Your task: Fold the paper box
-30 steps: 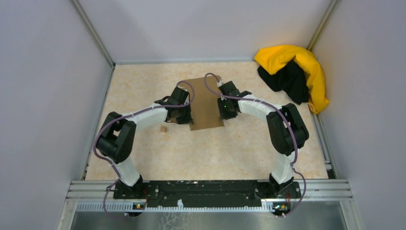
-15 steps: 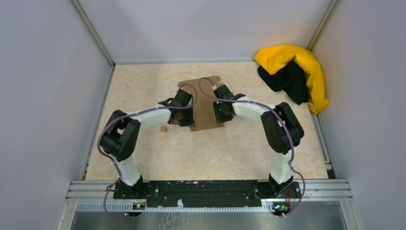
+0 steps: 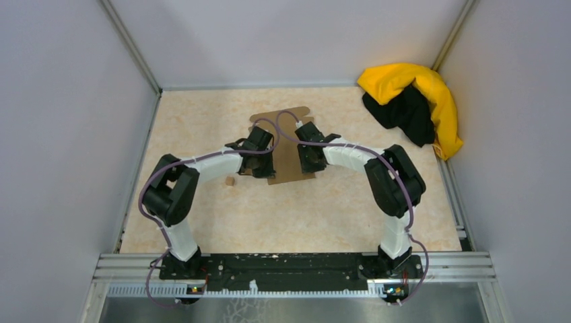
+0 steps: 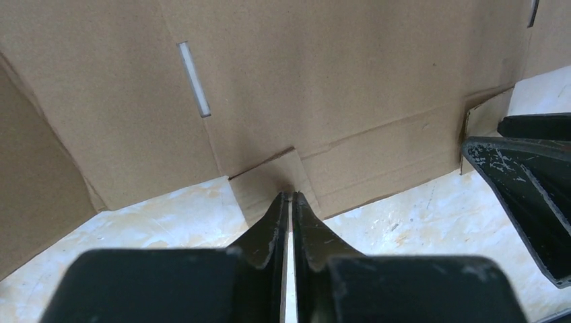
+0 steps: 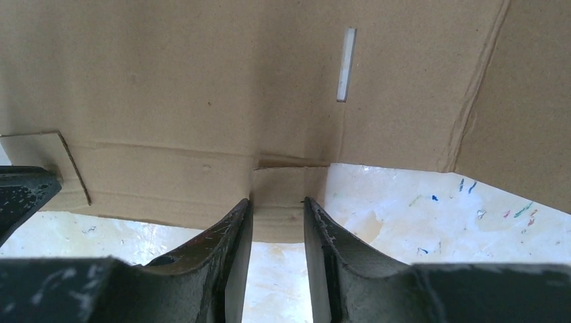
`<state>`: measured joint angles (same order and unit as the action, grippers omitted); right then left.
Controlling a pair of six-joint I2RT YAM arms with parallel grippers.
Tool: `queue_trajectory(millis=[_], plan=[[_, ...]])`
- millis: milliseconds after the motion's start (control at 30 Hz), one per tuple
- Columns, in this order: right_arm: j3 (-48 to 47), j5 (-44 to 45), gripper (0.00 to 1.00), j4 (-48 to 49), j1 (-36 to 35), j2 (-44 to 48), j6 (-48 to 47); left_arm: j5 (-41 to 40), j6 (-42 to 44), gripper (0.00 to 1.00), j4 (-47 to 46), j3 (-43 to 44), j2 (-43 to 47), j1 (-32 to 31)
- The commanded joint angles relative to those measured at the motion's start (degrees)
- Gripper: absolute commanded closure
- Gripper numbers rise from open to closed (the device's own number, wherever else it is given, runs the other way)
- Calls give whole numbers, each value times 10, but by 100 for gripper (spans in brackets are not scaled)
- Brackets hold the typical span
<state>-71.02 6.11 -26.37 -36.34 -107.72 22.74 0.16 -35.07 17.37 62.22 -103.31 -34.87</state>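
"Right, where is the paper box (image 3: pixel 286 165) from your end?"

"Flat on the counter (image 3: pixel 323 215), lying between my two grippers; the sheet runs out ahead of both sets of fingers, creases and slits showing; no panel stands up yet, so I judge the folding barely begun."

"And the grippers?"

"My left gripper (image 4: pixel 291 198) is closed to a hairline, its tips right at the edge of a small tab (image 4: pixel 266 185); whether it pinches any cardboard I cannot tell; my right gripper (image 5: pixel 277 205) stands parted, one finger on either side of a matching tab (image 5: pixel 286 182), not clamped on it."

"How will it handle?"

"Light and thin, I'd guess; stiff across a panel but willing to bend along the scored lines; it looks smooth enough to skate over the counter if I push from one side only, so both arms should brace it; too hard a squeeze could crease or tear a tab; I'd take it by the side flaps near the creases, just ahead of each gripper, rather than mid-panel."

"Anything inside it?"

"No; it is a sheet, not yet a container, so it holds nothing; no other container shows in my views."
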Motion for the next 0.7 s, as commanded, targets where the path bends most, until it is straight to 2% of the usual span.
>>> queue_trajectory(millis=[0, 67, 200, 300, 500, 567, 600, 633, 667], plan=[[-20, -9, 64, -33, -8, 47, -8, -8, 17, 84, 23, 39, 27, -7], [-47, -11, 61, -53, -8, 82, -22, -12, 30, 72, 40, 68, 50, -7], [-115, -28, 54, -93, 1, 133, -50, -27, 51, 53, 80, 129, 93, -5], [-154, -55, 49, -104, 23, 151, -63, -34, 60, 37, 74, 143, 119, 2], [-182, -118, 48, -85, 110, 112, -96, -12, 48, 32, 49, 92, 125, 66], [-178, -124, 48, -63, 129, 101, -108, -5, 39, 27, 31, 63, 126, 90], [-177, -124, 48, -54, 137, 94, -115, -4, 35, 23, 16, 46, 128, 100], [-180, -123, 47, -49, 143, 85, -121, 9, 32, 7, 4, 29, 130, 109], [-184, -121, 47, -47, 147, 74, -127, 14, 31, 4, -8, 15, 128, 115]])
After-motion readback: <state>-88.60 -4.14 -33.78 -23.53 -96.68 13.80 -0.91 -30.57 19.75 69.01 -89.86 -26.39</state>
